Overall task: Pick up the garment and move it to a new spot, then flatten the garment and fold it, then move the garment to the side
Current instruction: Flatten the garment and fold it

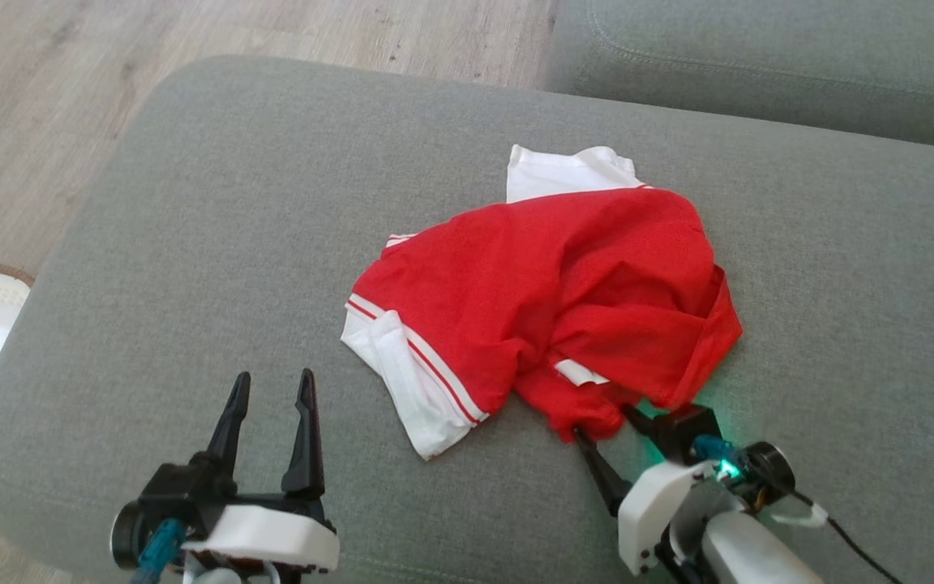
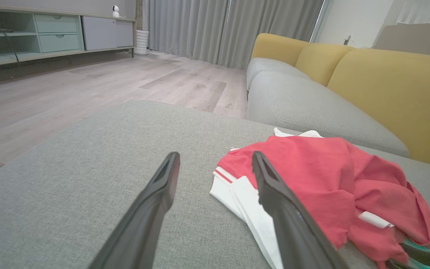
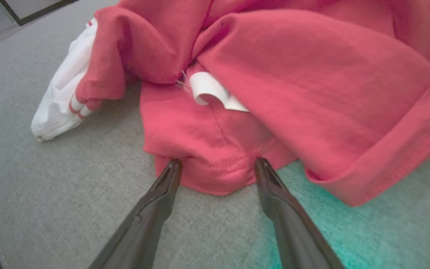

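Your garment (image 1: 548, 300) lies crumpled on the cushion (image 1: 191, 203); seemingly no step is done. Your right gripper (image 1: 603, 422), fingers apart, straddles its near hem; your left gripper (image 1: 274, 375), also apart, hovers nearby.

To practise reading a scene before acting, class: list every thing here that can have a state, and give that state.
garment: crumpled, unfolded, lying on the grey cushion.
left gripper: open, empty, apart from the garment.
right gripper: open, fingers either side of the garment's near hem, not closed on it.
drawers: shut.
curtains: drawn.
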{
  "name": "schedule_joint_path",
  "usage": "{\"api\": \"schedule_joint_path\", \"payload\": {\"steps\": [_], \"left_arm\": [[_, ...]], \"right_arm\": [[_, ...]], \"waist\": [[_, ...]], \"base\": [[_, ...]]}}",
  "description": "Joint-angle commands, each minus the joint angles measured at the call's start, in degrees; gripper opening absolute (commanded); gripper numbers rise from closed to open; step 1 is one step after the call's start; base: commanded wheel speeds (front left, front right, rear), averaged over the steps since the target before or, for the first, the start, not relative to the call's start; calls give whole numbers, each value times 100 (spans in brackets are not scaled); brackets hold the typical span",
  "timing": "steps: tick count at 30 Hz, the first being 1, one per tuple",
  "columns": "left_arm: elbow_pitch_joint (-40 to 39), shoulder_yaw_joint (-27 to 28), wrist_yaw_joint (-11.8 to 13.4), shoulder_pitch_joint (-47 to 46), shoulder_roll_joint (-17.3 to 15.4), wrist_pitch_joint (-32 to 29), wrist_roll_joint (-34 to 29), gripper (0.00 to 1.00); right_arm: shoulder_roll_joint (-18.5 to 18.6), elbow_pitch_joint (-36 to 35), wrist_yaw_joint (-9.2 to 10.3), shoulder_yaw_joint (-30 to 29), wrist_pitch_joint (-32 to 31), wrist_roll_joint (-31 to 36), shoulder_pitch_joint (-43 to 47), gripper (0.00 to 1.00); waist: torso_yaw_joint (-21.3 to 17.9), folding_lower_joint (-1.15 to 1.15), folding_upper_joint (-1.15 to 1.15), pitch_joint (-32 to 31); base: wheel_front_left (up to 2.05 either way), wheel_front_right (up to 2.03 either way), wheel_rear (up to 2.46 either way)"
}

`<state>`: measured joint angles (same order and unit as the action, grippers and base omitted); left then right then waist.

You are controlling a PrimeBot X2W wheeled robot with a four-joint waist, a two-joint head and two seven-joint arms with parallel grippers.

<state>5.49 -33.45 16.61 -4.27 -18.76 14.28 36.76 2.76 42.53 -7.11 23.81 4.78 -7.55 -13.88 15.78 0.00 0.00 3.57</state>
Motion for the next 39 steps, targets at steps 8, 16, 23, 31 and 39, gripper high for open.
{"api": "schedule_joint_path", "payload": {"steps": [8, 16, 23, 31, 39], "left_arm": [[-87, 305, -27, -120, -16, 69, -83, 100], [-72, 303, -6, -67, 30, 70, -114, 100], [-37, 321, -33, -27, 100, 71, -107, 100], [-10, 374, -88, -33, 157, 71, -142, 100], [-4, 405, -128, -59, 217, 72, -209, 100]], "right_arm": [[11, 710, -37, 20, 186, -39, -704, 0], [92, 1133, -37, -786, 540, 681, -1161, 0], [629, 923, -37, -1777, 622, 1503, -1756, 0], [1026, 530, -37, -2570, 609, 2203, -2085, 0], [795, 238, -37, -3105, 772, 2371, -1191, 0]], "waist": [[-104, 0, 0, 80], [-357, 0, 0, 24], [-557, 0, 0, -10], [-690, 0, 0, 50], [-769, 0, 0, 169]], "base": [[0, 0, 0], [0, 0, 0], [0, 0, 0], [0, 0, 0], [0, 0, 0]]}}
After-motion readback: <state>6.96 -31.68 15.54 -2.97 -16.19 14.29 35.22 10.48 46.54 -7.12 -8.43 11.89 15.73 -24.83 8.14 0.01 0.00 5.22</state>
